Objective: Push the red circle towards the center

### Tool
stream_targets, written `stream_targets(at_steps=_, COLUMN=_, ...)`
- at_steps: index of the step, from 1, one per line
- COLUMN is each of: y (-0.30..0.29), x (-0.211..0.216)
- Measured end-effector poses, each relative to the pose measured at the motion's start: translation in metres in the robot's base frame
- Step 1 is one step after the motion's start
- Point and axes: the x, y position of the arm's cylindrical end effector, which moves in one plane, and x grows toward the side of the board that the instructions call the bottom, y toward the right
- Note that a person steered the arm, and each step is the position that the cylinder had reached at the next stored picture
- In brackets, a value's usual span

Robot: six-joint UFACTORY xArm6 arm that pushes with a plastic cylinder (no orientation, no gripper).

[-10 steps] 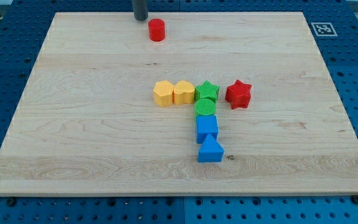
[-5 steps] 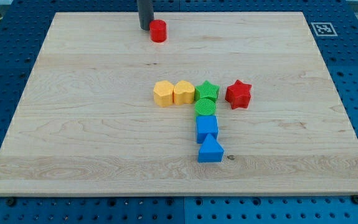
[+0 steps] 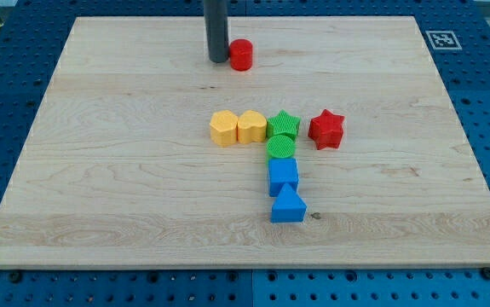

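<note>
Here my tip (image 3: 217,60) touches red circle (image 3: 241,55).

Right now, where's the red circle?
The red circle sits near the view's top, slightly left of centre, just right of my tip, well above the green star.

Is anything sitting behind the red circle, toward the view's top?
Behind the red circular block only bare wooden board shows up to its top edge. My tip stands at the block's left, about touching. Nothing seems hidden; the block is low.
</note>
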Motion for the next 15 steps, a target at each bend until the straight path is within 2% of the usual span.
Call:
stream_targets(at_steps=4, y=0.092, x=0.005)
stream_targets(at_steps=7, y=0.116, x=-0.030)
stream_targets(at_steps=10, y=0.116, x=-0.030)
stream_targets(at_steps=12, y=0.116, x=-0.020)
stream_targets(at_steps=15, y=0.119, x=0.022)
